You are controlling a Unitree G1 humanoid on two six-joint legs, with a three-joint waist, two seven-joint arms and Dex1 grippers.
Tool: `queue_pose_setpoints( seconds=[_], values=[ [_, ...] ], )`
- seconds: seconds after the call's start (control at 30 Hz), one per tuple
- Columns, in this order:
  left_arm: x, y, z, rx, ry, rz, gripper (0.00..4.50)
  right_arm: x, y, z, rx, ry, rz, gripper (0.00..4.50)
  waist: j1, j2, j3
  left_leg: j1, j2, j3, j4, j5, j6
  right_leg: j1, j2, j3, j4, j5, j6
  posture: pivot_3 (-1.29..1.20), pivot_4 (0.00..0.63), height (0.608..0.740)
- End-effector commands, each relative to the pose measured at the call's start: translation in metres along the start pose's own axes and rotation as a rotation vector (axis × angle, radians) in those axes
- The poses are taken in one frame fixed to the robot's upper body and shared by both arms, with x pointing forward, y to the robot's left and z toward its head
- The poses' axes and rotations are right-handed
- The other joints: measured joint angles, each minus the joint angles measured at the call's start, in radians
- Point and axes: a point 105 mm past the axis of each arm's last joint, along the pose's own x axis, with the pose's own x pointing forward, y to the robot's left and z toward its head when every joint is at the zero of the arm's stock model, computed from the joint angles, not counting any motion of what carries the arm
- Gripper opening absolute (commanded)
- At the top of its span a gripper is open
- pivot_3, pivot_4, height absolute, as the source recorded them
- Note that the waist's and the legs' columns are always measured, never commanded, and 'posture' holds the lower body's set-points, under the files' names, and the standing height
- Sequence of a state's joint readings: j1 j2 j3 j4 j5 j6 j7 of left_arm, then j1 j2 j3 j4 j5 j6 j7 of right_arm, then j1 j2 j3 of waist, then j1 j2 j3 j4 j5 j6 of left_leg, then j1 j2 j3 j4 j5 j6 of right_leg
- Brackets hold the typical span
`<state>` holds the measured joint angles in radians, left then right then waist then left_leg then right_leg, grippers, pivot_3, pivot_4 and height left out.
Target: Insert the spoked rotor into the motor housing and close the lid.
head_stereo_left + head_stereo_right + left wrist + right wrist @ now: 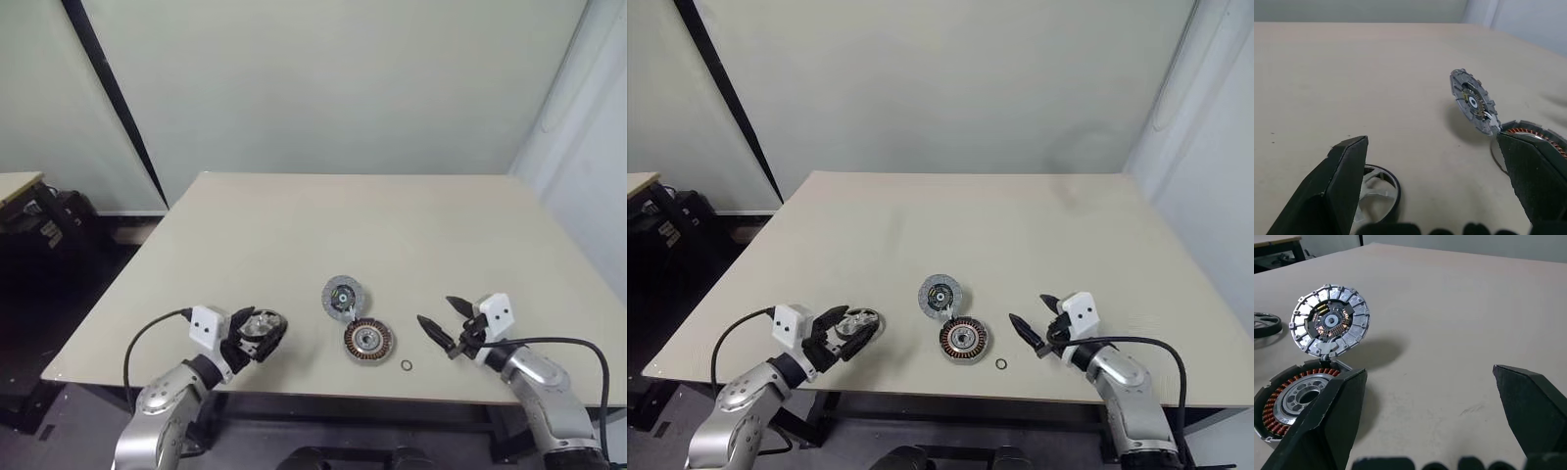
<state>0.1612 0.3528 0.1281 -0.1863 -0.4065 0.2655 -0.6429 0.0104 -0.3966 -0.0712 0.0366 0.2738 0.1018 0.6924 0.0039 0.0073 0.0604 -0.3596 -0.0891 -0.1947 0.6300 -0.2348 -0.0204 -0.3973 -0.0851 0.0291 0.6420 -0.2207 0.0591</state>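
Counter [294,235]: I see a pale beige top carrying all the parts near its front edge.
Motor housing [368,340]: it lies flat, copper windings up, at about 6 o'clock of the counter's centre.
Lid [345,297]: it stands tilted up at the housing's 11 o'clock, touching its rim, inner face showing.
Spoked rotor [858,323]: it lies flat on the counter, well off at the housing's 9 o'clock.
Small ring [407,366]: it sits just at the housing's 4 o'clock.
Left hand [257,333]: my fingers are spread wide, straddling the rotor, gripping nothing.
Right hand [443,321]: spread wide and empty, at the housing's 3 o'clock, apart from it.
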Motion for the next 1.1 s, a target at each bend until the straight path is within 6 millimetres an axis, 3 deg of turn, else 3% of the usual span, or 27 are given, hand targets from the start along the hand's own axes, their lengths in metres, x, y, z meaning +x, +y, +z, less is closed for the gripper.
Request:
queue_pose_setpoints(
  seconds=[0.03, 0.4, 0.53, 0.9, 1.1],
  values=[
    [0.003, -0.007, 0.014, 0.028, -0.051, -0.027, 4.50, 0.003, 0.000, 0.012, -0.021, -0.043, 0.013, 4.49, 0.000, 0.000, 0.000, 0.000, 0.000, 0.000, 0.000, 0.000, 0.000, 0.000, 0.000, 0.000, 0.000, 0.000, 0.000, 0.00, 0.000, 0.740],
    [0.010, -0.013, 0.016, 0.033, -0.044, -0.072, 4.50, 0.002, 0.008, 0.017, -0.019, -0.029, 0.043, 4.49, 0.000, 0.000, 0.000, 0.000, 0.000, 0.002, 0.000, 0.000, 0.000, -0.001, 0.000, 0.002, 0.000, 0.000, 0.000, 0.00, 0.000, 0.740],
    [0.010, -0.021, 0.016, 0.048, -0.036, -0.129, 4.50, 0.001, 0.023, 0.020, 0.033, -0.022, 0.128, 4.49, 0.000, 0.000, 0.000, 0.000, 0.000, 0.002, 0.000, 0.000, 0.000, -0.001, 0.000, 0.002, 0.000, 0.000, 0.000, 0.00, 0.000, 0.740],
    [-0.001, -0.058, -0.008, -0.021, 0.151, -0.419, 4.50, -0.014, 0.055, -0.008, -0.037, 0.297, 0.280, 4.49, 0.000, -0.001, 0.000, -0.002, 0.002, 0.010, -0.001, -0.001, 0.002, -0.005, 0.000, 0.006, 0.000, 0.000, 0.000, 0.00, 0.000, 0.740],
    [-0.002, -0.074, -0.018, -0.026, 0.216, -0.516, 4.50, -0.016, 0.060, -0.025, -0.081, 0.400, 0.264, 4.49, 0.000, -0.003, 0.001, -0.002, 0.011, 0.018, 0.000, -0.002, 0.003, -0.008, 0.000, 0.008, 0.000, 0.000, 0.000, 0.00, 0.000, 0.740]
  ],
)
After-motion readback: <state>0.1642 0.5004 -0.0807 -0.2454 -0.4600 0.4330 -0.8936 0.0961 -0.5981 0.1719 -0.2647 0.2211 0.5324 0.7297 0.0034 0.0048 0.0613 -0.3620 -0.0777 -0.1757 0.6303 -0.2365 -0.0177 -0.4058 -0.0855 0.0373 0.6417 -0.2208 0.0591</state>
